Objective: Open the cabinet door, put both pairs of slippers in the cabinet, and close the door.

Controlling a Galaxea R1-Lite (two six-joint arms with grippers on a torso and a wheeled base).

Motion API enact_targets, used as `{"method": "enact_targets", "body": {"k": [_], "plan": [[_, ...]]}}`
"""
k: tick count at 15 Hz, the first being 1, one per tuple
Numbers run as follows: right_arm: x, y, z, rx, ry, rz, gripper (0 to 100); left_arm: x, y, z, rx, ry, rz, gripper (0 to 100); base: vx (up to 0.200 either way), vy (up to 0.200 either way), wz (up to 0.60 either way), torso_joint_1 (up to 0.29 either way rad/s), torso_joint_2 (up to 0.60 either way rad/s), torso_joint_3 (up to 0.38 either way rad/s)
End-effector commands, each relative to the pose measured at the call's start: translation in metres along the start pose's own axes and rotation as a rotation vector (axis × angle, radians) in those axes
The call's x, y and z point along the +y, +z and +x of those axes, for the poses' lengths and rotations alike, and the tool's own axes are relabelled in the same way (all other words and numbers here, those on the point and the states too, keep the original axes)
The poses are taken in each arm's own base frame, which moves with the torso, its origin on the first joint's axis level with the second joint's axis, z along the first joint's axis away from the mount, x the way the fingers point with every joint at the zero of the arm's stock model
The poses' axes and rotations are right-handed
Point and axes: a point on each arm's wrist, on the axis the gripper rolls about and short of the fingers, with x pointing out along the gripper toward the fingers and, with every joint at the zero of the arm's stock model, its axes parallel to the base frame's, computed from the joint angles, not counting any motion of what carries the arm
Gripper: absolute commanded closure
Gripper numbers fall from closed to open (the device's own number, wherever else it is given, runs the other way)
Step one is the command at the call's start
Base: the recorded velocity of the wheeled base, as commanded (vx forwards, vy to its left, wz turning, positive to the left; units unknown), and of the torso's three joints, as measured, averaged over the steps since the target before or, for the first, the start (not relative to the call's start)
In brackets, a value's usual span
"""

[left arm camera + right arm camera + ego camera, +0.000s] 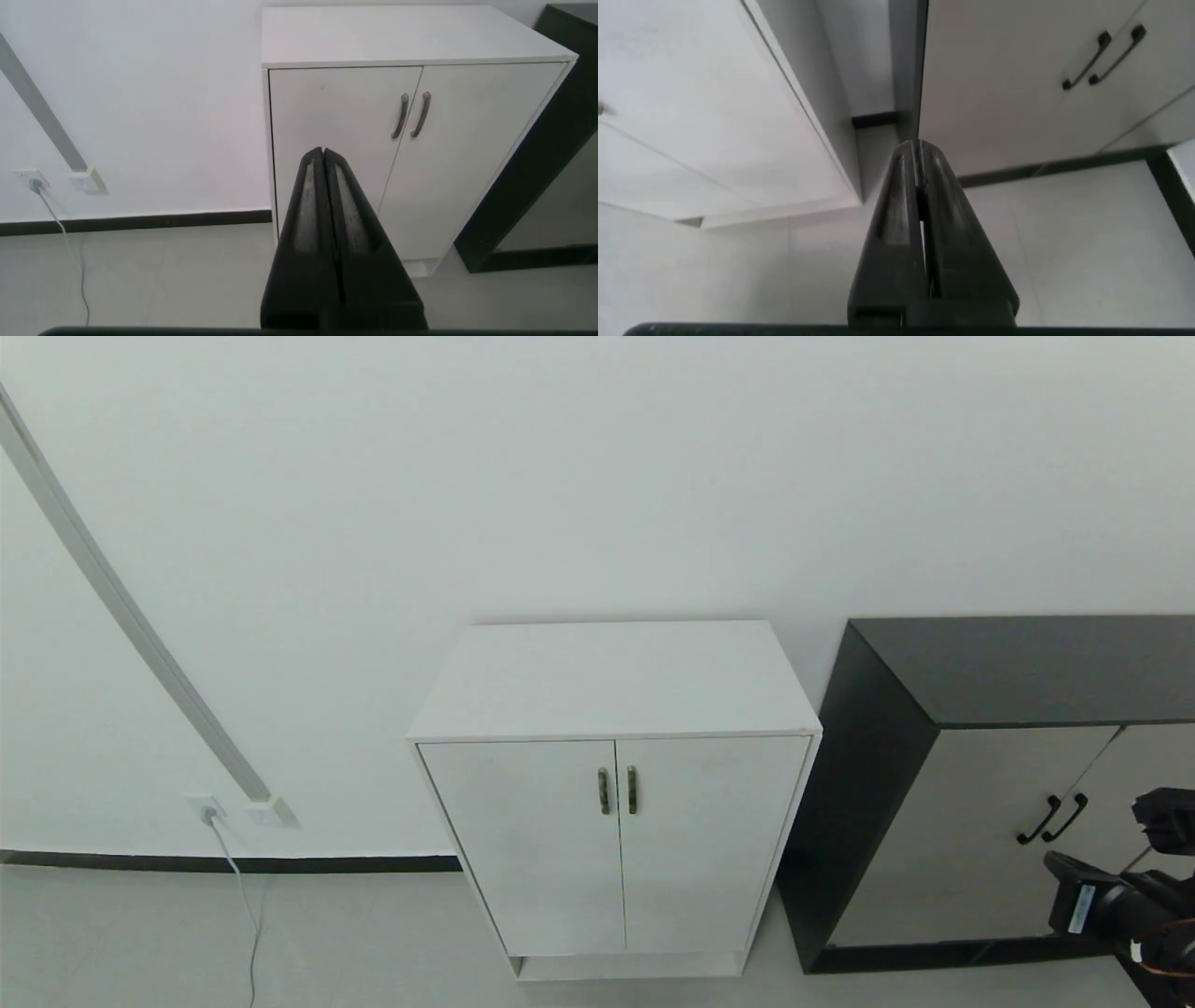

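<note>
We see a plain white cabinet point(616, 681), its doors the same unpatterned white. Its handles point(604, 791) look a dull metallic grey-green, though we cannot be sure of the tone at this range. The second cabinet point(878, 756) beside it has a black shell, pale grey-beige door fronts point(990, 840) and black pulls point(1038, 822). The wall point(560, 476) is white, the skirting strip point(280, 864) black and the floor point(355, 933) light grey. The cable duct point(112, 588) is pale grey and the cord point(246, 905) whitish. The left gripper point(322, 154) and right gripper point(921, 145) are black.
</note>
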Motion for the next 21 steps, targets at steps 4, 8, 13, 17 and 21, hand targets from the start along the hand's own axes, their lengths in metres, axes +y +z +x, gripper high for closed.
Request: {"method": "enact_targets", "body": {"k": [4,8,13,17,21], "plan": [[-0.005,0.01,-0.056,-0.032,0.058,-0.001,100,0.0,0.0,0.0,0.001,-0.001,0.0,100,0.0,0.0,0.0,0.0,0.0,0.0],[-0.01,0.0,-0.089,-0.002,0.124,-0.015,100,0.0,0.0,0.0,0.001,-0.001,0.0,100,0.0,0.0,0.0,0.0,0.0,0.0],[-0.012,-0.017,-0.111,0.075,0.185,-0.066,100,0.0,0.0,0.0,0.001,-0.001,0.0,100,0.0,0.0,0.0,0.0,0.0,0.0],[-0.012,-0.033,-0.129,0.133,0.294,-0.11,100,0.0,0.0,0.0,0.001,-0.001,0.0,100,0.0,0.0,0.0,0.0,0.0,0.0],[-0.013,-0.047,-0.137,0.225,0.357,-0.152,100,0.0,0.0,0.0,0.001,-0.001,0.001,100,0.0,0.0,0.0,0.0,0.0,0.0]]}}
